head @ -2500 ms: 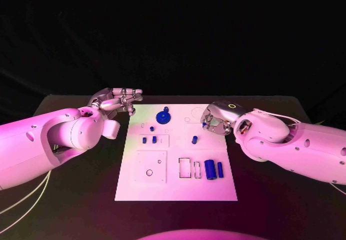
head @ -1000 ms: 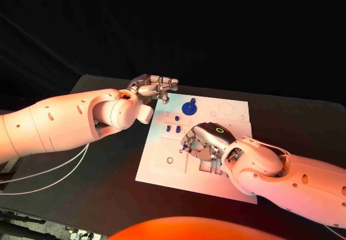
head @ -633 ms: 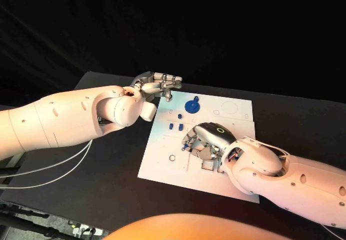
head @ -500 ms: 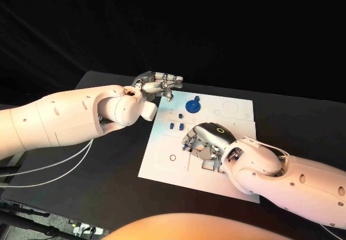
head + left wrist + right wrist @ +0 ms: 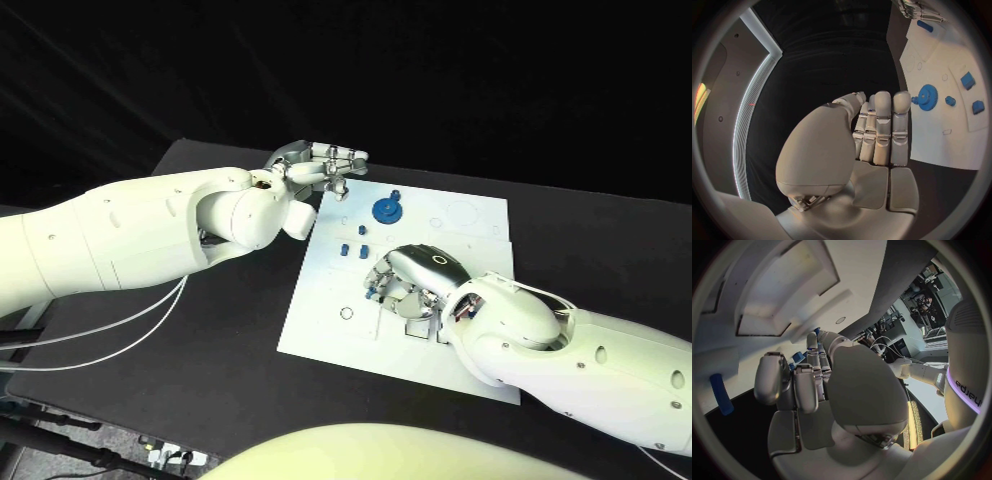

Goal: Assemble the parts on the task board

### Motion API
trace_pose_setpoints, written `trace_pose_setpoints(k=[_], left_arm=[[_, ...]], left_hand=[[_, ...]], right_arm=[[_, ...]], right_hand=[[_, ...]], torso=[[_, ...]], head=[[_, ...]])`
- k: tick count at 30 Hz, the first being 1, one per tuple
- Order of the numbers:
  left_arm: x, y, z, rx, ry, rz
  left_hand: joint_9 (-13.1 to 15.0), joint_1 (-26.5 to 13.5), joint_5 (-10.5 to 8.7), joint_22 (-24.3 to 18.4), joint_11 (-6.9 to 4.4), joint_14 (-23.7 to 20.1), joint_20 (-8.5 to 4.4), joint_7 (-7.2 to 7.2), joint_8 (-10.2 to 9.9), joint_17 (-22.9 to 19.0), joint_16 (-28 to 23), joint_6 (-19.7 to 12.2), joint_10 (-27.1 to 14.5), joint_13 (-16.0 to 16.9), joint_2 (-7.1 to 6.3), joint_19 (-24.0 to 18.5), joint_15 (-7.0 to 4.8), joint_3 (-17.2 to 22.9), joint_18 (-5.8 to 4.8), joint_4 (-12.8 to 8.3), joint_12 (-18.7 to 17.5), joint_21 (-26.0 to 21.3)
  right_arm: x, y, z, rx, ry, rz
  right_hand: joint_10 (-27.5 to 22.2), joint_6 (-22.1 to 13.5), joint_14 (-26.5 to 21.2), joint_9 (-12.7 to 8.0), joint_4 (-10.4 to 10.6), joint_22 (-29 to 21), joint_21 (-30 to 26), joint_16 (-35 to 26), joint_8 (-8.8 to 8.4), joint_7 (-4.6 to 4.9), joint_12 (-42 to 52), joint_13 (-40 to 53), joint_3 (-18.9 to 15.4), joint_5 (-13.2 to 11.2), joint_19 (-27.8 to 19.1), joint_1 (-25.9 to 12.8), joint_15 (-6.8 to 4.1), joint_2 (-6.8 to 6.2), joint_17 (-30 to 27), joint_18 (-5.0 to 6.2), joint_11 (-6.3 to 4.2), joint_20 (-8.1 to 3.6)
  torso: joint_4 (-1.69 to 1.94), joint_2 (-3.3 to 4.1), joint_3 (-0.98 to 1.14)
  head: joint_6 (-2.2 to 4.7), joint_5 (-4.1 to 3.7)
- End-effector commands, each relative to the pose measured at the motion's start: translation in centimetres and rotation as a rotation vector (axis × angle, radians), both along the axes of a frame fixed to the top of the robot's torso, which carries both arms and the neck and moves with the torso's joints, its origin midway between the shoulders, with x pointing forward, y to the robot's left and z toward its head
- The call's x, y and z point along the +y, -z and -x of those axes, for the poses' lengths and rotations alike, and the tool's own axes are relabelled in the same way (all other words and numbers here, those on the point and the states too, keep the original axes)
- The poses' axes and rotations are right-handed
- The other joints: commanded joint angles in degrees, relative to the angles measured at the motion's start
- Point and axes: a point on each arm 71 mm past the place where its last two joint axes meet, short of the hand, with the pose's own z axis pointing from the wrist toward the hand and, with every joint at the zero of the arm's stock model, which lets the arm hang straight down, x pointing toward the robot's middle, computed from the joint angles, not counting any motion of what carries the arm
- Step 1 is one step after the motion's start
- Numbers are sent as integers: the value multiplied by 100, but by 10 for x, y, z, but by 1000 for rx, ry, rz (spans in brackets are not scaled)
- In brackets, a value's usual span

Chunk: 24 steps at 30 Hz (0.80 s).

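Right hand point(image 5: 418, 275) is down over the middle of the task board point(image 5: 335, 332), fingers curled above the blue parts; whether it grips one, I cannot tell. Left hand point(image 5: 320, 165) hovers upper left with fingers together, empty, near the blue gear point(image 5: 387, 211). Any blind squeeze could knock a part askew.

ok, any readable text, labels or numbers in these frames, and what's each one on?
"sharpa": partly cut off, on the robot's white body in the right wrist view.
Task board: no readable print, just outlines and recesses.
Left hand, right hand: no markings legible.
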Motion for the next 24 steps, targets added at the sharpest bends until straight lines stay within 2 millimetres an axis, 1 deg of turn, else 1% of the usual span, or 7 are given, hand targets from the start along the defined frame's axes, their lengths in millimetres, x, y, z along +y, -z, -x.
trace_pose_setpoints(k=[1,9,11,14,17,19,24], left_arm=[[-3,-1,1,0,23,10],[-3,-1,1,2,23,9],[-3,-1,1,2,22,9],[-3,-1,1,3,22,8],[-3,-1,1,5,23,8],[-3,-1,1,5,23,8],[-3,0,0,6,23,7]], left_hand=[[-7,-43,-8,-10,-8,-37,14,13,-23,-9,-26,-13,-41,-5,38,-35,12,-20,106,-12,19,-23],[-7,-43,-8,-10,-8,-37,14,13,-23,-9,-26,-13,-41,-5,38,-35,12,-20,106,-12,19,-23],[-7,-43,-8,-10,-8,-37,14,13,-23,-9,-26,-13,-41,-5,38,-35,12,-20,106,-12,19,-23],[-7,-43,-8,-10,-8,-37,14,13,-23,-9,-26,-13,-41,-5,38,-35,12,-20,106,-12,19,-23],[-7,-43,-8,-10,-8,-37,14,13,-23,-9,-26,-13,-41,-5,38,-35,12,-20,106,-12,19,-23],[-7,-43,-8,-10,-8,-37,14,13,-23,-9,-26,-13,-41,-5,38,-35,12,-20,106,-12,19,-23],[-7,-43,-8,-10,-8,-37,14,13,-23,-9,-26,-13,-41,-5,38,-35,12,-20,106,-12,19,-23]], right_arm=[[2,3,1,7,-13,37],[3,5,2,13,-20,73],[4,5,2,15,-20,80],[4,6,2,16,-16,86],[3,6,1,14,-3,86],[2,6,0,9,8,85],[0,4,0,-6,27,76]], right_hand=[[47,34,347,4,-8,426,-35,16,40,-4,-29,-8,16,17,18,-58,-47,20,236,-60,3,-12],[47,25,344,8,-19,420,-57,13,30,2,-44,-17,4,-3,8,-111,-41,3,227,-57,10,-9],[30,-3,342,6,-15,412,-83,11,10,12,-65,-29,-13,-65,-3,-171,-31,-11,220,-52,18,-3],[-53,-109,341,-13,1,402,-117,15,-58,55,-111,-57,-42,-129,-19,-276,-4,-37,222,-48,56,14],[-217,-309,340,-58,20,380,-179,25,-171,143,-128,-99,-80,-124,-45,-389,54,-93,230,-41,126,52],[-292,-440,340,-91,25,372,-205,34,-206,188,-117,-118,-106,-126,-55,-441,85,-128,241,-38,166,78],[-354,-616,337,-136,18,373,-222,42,-211,189,-90,-133,-150,-130,-61,-499,104,-174,246,-32,182,107]], torso=[[8,0,0],[3,2,0],[1,-2,0],[0,-2,-1],[-1,-5,0],[0,-7,-1],[3,-4,2]], head=[[-13,7],[-24,9],[-23,9],[-21,6],[-16,-2],[-13,-4],[3,-19]])
